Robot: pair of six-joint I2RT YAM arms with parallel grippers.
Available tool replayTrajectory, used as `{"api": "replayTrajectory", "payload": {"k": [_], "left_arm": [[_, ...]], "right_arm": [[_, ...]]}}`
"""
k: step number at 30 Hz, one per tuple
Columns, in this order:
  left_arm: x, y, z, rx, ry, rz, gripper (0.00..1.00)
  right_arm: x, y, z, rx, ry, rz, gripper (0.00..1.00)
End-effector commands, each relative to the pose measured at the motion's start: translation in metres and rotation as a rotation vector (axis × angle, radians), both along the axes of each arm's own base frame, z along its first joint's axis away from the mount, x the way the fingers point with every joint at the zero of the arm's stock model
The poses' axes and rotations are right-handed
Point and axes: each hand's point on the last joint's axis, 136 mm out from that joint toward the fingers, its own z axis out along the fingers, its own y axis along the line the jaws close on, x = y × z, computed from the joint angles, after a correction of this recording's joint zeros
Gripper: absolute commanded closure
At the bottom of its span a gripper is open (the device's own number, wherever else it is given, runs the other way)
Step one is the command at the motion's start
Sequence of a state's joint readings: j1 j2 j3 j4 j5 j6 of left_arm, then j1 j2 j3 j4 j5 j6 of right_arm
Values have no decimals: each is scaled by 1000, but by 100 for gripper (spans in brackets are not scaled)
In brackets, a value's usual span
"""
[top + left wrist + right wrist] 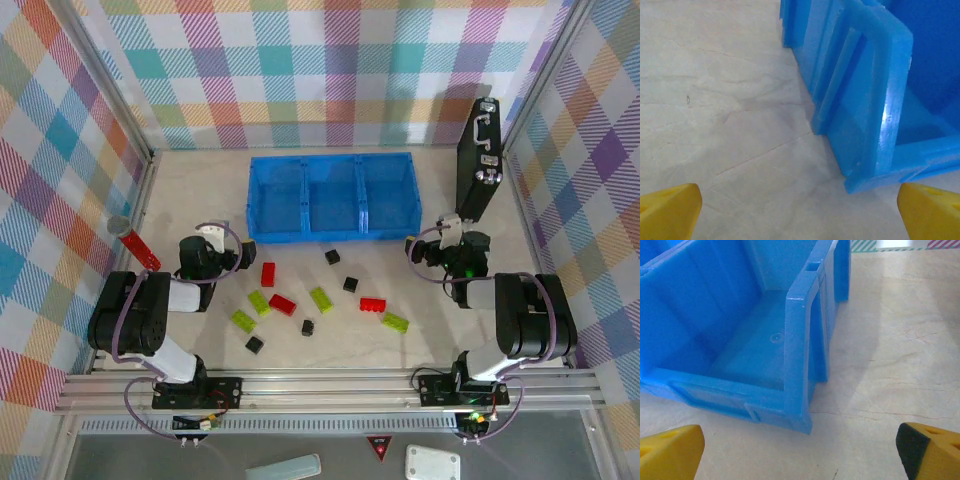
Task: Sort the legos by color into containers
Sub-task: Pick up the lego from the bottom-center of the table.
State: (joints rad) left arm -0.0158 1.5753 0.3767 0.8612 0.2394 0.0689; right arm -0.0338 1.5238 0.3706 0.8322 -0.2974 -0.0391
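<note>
My left pincer (238, 258) is spread wide just off the tray's (330, 236) near left corner. The right pincer (416, 246), equally wide, faces the near right corner, and both are unloaded. The bricks (320, 298) — red, green, black — lie scattered on the counter (190, 190) in front of the tray, between the two pincers. Open counter lies left of the tray; a black case (478, 160) stands right of it.
</note>
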Motion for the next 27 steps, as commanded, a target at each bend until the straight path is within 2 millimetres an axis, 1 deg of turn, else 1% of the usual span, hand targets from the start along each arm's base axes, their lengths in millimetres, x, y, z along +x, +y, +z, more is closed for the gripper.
{"api": "replayTrajectory", "payload": {"k": [1, 10, 11, 13, 15, 27], "left_arm": [[8, 3, 13, 2, -54, -11, 0], [8, 3, 13, 2, -53, -10, 0], [8, 3, 13, 3, -54, -10, 0], [8, 3, 13, 2, -52, -10, 0], [8, 2, 13, 2, -54, -11, 0], [8, 3, 13, 0, -52, -10, 0]], "right_arm": [[8, -3, 12, -2, -48, -1, 1], [8, -3, 12, -1, -47, -1, 1], [9, -4, 12, -1, -47, -7, 1], [13, -13, 10, -4, -32, -67, 1], [14, -15, 10, -4, -27, -81, 1], [14, -14, 10, -6, -28, -78, 1]]}}
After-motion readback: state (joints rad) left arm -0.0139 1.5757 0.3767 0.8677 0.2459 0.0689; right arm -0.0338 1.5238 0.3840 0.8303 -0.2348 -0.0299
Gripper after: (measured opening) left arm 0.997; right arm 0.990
